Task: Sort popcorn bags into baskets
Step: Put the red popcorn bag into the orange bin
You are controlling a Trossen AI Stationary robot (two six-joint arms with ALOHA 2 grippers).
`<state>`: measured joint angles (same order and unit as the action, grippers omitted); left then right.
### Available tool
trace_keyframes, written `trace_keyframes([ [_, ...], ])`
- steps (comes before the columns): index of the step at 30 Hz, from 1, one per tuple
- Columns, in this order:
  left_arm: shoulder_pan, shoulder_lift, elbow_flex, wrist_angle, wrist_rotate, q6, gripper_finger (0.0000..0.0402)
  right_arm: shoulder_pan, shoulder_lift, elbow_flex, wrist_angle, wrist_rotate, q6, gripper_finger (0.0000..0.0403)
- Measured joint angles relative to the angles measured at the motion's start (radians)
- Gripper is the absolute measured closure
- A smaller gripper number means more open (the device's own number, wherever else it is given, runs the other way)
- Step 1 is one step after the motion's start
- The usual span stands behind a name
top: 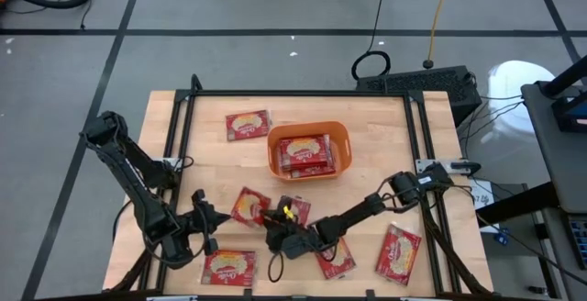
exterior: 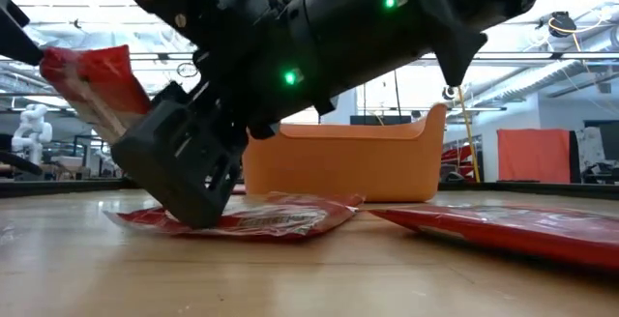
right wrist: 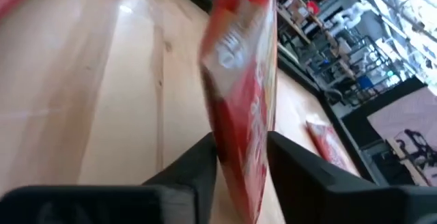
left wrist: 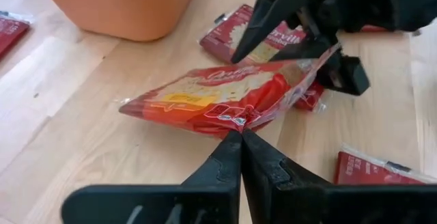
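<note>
Popcorn bags: flat red packets with white edges and a yellow-cream oval picture; one held bag (top: 249, 206) is caught in the left gripper near the table's front middle.
Held bag, look: crinkled and tilted, lifted off the wood, cream panel with red lettering (the script is too skewed to read for certain).
Left gripper (left wrist: 240, 134): fingers pressed together on the near edge of the held bag, no gap showing between them.
Right gripper (right wrist: 240, 149): fingers a little apart with the bag's edge loose between them; in the low view its dark body leans down over a packet lying flat on the table (exterior: 253, 218).
Basket (top: 308, 150): orange bin with rounded corners, at the table's centre toward the back, with two or so red packets (top: 304, 153) lying inside.
Loose bags: one behind and left of the basket (top: 248, 125); one at the front left (top: 228, 267); one just under the right arm (top: 336, 259); one at the front right (top: 398, 252).
Table (top: 376, 117): pale wood planks inside a black frame.
Writing: white script on the red packets, partly legible as 'Orville'.
</note>
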<state>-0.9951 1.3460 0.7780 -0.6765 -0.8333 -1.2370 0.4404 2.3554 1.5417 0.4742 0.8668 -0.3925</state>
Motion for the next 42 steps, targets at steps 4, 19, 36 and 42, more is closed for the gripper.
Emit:
trace_keyframes([
  [4, -0.001, 0.000, 0.000, 0.000, 0.031, 0.028, 0.0384, 0.006, 0.000, 0.000, 0.038, -0.006, -0.037, 0.0339],
  [19, 0.009, 0.000, 0.072, -0.068, 0.116, 0.320, 0.0234, 0.005, -0.057, -0.002, -0.075, -0.061, 0.007, 0.0383],
  [36, 0.193, 0.083, 0.168, 0.185, 0.061, 0.812, 0.0097, -0.017, -0.222, 0.000, -0.358, -0.277, 0.251, 0.0385],
  [42, 0.276, 0.178, 0.168, 0.210, 0.216, 0.816, 0.0152, -0.023, -0.221, 0.000, -0.374, -0.278, 0.302, 0.0385],
])
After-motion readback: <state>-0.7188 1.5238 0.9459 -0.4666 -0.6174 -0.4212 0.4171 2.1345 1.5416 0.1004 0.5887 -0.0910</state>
